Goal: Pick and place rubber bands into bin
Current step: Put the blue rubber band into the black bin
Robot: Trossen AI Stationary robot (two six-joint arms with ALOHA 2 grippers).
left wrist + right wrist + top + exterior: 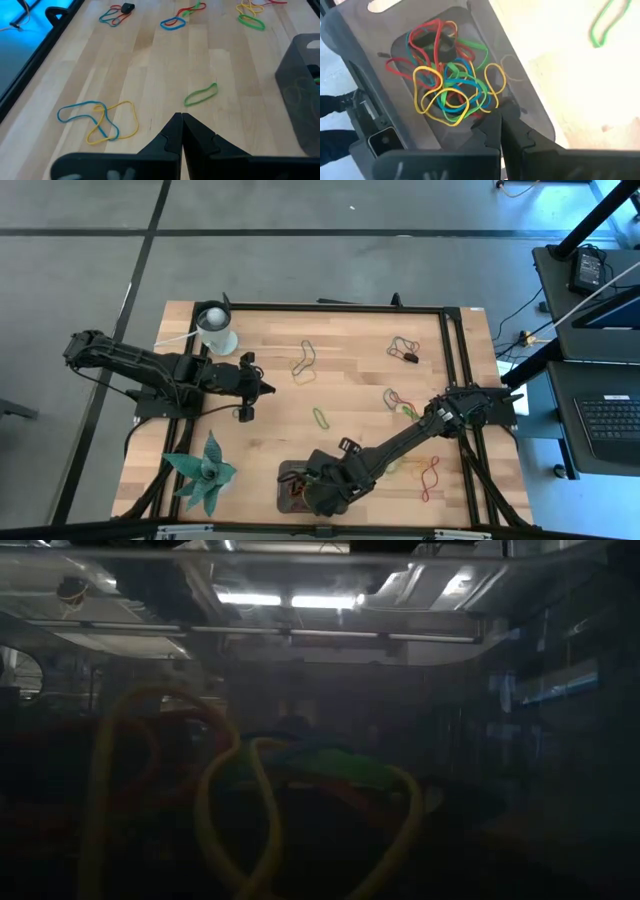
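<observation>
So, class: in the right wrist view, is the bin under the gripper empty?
No: the bin holds a tangled heap of rubber bands in red, yellow, green and blue, just ahead of the shut right gripper.

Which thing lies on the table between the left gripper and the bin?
One green rubber band lies on bare wood between the shut left gripper and the bin; the left wrist view shows it.
</observation>
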